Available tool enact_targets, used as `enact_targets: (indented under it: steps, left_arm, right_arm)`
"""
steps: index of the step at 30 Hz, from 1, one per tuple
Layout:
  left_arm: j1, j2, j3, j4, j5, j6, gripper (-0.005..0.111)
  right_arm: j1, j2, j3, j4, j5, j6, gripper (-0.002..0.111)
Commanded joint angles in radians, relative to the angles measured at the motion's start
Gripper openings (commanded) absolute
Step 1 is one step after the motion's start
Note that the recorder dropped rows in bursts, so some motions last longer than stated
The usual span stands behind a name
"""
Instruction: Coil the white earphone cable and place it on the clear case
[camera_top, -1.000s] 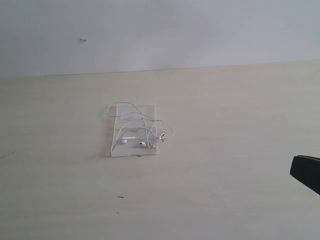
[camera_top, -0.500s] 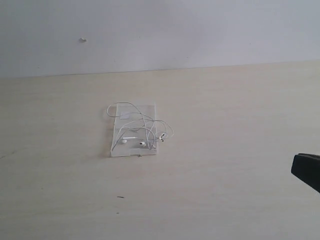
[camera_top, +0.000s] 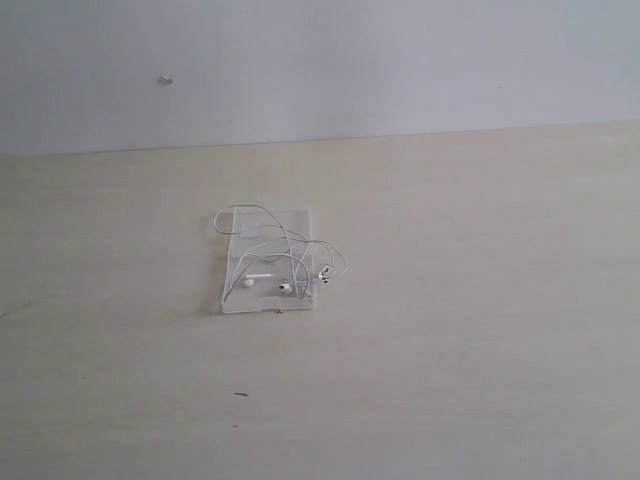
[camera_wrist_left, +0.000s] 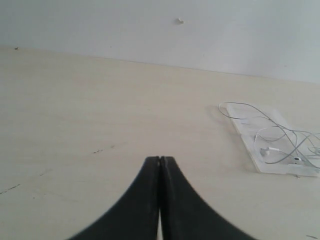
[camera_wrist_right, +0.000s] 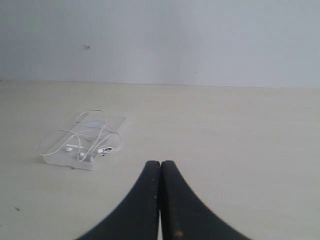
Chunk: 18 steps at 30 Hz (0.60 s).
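The white earphone cable (camera_top: 285, 252) lies in loose loops on top of the clear case (camera_top: 268, 296), which rests flat on the table left of centre. Two earbuds (camera_top: 247, 283) and the plug (camera_top: 325, 271) lie near the case's front and right edges. Both wrist views show the same pile, cable (camera_wrist_left: 280, 137) on case (camera_wrist_left: 280, 167) and cable (camera_wrist_right: 90, 135) on case (camera_wrist_right: 65, 159). My left gripper (camera_wrist_left: 159, 159) is shut with nothing in it, well away from the case. My right gripper (camera_wrist_right: 160, 163) is also shut and empty, some distance from the case. Neither gripper shows in the exterior view.
The pale wooden table (camera_top: 450, 350) meets a white wall (camera_top: 400, 60) at the back. A small mark (camera_top: 166, 78) sits on the wall. A few dark specks (camera_top: 241, 394) lie on the tabletop in front of the case.
The black right gripper at the exterior view's right edge has drawn back out of that view. The cable and case have not moved.
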Motion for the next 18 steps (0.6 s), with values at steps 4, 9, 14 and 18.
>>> enact_targets:
  steps: [4,9,14,18]
  left_arm:
    - [0.002,-0.004,-0.001,0.004,-0.001,-0.006,0.0]
    - [0.002,-0.004,-0.001,0.004,-0.001,-0.006,0.0]
    - [0.002,-0.004,-0.001,0.004,-0.001,-0.006,0.0]
    - [0.002,-0.004,-0.001,0.004,-0.001,-0.006,0.0]
  right_arm:
    - [-0.095,-0.051,0.005,-0.001,0.086,-0.02,0.0]
    - [-0.099,-0.103,0.005,0.003,0.095,-0.02,0.0]
    - [-0.105,-0.128,0.005,-0.022,0.11,-0.059,0.0]
    - [-0.157,-0.182,0.005,-0.019,0.135,-0.052,0.0]
